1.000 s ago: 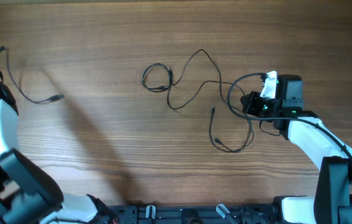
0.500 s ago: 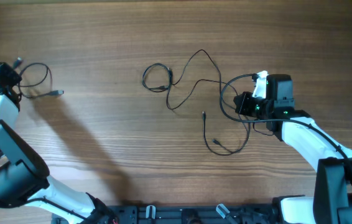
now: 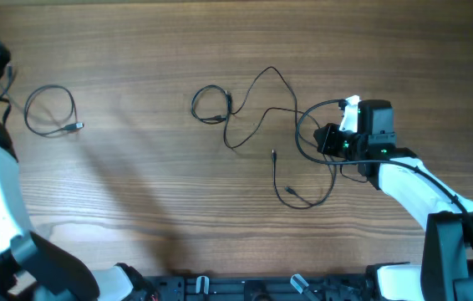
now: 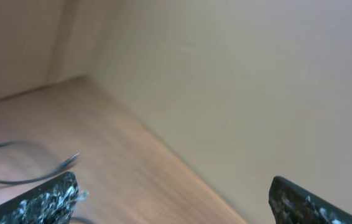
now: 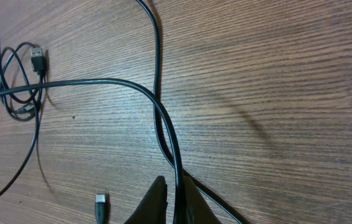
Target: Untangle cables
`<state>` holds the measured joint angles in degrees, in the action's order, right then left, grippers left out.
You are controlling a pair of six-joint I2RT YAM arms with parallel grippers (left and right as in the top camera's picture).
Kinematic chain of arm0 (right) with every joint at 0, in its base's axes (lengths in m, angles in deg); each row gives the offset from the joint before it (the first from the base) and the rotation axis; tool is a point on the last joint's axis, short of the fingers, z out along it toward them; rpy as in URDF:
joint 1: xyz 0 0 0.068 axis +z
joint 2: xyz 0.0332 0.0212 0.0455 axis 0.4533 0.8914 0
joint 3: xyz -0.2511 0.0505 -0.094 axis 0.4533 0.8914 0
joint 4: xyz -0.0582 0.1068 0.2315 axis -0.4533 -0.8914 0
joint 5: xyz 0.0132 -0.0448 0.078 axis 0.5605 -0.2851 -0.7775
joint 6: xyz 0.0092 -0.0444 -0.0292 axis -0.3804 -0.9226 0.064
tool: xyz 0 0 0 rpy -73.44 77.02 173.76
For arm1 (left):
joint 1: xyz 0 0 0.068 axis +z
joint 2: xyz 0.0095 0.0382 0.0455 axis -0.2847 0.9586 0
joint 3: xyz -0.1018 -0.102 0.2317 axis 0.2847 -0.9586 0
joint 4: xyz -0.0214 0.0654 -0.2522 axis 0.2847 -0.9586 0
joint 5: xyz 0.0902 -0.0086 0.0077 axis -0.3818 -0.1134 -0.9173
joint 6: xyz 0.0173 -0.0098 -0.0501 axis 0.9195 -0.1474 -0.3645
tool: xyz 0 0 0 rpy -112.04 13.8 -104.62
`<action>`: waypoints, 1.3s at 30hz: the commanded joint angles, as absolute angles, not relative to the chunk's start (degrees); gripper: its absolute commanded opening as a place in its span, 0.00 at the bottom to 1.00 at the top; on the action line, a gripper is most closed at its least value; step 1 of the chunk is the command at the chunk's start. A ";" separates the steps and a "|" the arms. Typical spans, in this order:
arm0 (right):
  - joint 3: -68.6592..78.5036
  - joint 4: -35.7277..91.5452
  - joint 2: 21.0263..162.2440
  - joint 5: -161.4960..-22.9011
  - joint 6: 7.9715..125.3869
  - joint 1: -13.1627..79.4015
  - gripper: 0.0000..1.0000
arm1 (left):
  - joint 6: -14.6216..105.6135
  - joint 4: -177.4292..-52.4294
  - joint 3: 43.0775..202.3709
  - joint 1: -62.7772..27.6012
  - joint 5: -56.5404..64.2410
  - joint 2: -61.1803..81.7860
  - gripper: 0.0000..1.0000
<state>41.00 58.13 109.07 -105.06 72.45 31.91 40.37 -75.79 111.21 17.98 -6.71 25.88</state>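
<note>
One thin black cable lies alone as a loose loop at the table's left; its plug end and part of the loop show in the left wrist view. My left gripper hangs open above the far left corner, with nothing between its fingers. The other cables sprawl mid-table: a small coil, a long arching cord, and a strand ending in a plug. My right gripper is shut on one cord at the right end of that sprawl.
The wooden table runs under everything. A beige wall stands close behind the left gripper. In the right wrist view a silvery plug lies just left of the fingers and the small coil sits further off.
My left gripper has opened and let go of the loop cable, which now rests on the table while the arm pulls away to the far left corner. The right gripper shifted slightly left, still holding its cord.
</note>
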 commanded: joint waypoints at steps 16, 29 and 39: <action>40.89 56.75 109.77 -104.51 72.89 32.15 0.85 | 39.30 -110.02 111.31 -12.99 -3.47 27.95 1.00; 40.87 51.02 89.57 -98.29 82.09 25.31 1.00 | 16.52 -109.98 111.31 -36.72 -0.06 34.71 1.00; 40.87 34.43 84.17 -93.11 82.88 24.93 1.00 | 43.43 -108.38 111.31 -56.61 -38.46 37.79 1.00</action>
<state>40.93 35.46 85.13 -94.74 82.33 25.02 33.92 -108.56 111.27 -52.99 -17.74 34.99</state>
